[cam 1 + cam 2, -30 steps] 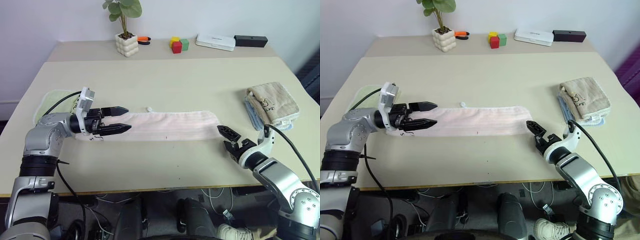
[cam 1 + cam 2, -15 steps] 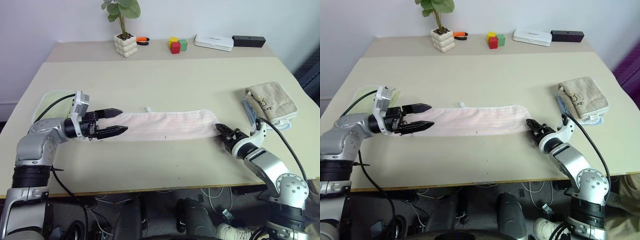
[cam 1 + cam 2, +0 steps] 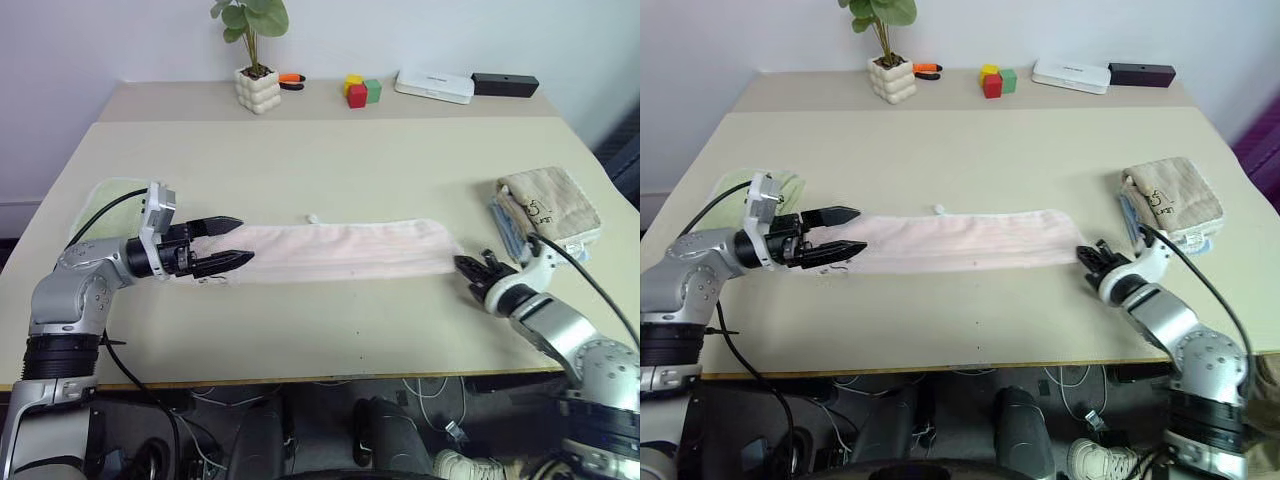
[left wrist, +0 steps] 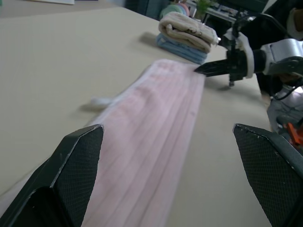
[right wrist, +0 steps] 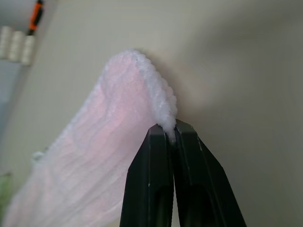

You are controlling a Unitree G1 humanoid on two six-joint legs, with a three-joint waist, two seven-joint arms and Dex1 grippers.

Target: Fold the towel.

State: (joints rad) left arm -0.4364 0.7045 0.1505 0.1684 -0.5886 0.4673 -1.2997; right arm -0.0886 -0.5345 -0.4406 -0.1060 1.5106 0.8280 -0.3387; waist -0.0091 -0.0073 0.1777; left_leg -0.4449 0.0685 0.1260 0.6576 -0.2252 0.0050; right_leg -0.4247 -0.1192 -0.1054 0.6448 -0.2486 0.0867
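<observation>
towel (image 3: 350,250): soft, floppy terry | right gripper (image 5: 171,137) pinched on its edge | left gripper (image 3: 228,243) gaping, empty; grab corners

Soft pink terry towel (image 3: 345,252), ribbed in long lines, fluffy whitish nap along the right-hand edge. Matt beige table (image 3: 330,160), smooth, no shine. Black plastic-looking fingers (image 4: 78,163) on the left gripper (image 3: 228,244), finely cross-hatched on the inner faces; smooth matt black fingers (image 5: 156,189) on the right gripper (image 3: 1092,258). Tan looped cloth on the folded towel (image 3: 548,205) at right, over a pale blue cloth. Glossy white case (image 3: 433,86) at the far edge; bumpy white glazed-looking plant pot (image 3: 257,90).
</observation>
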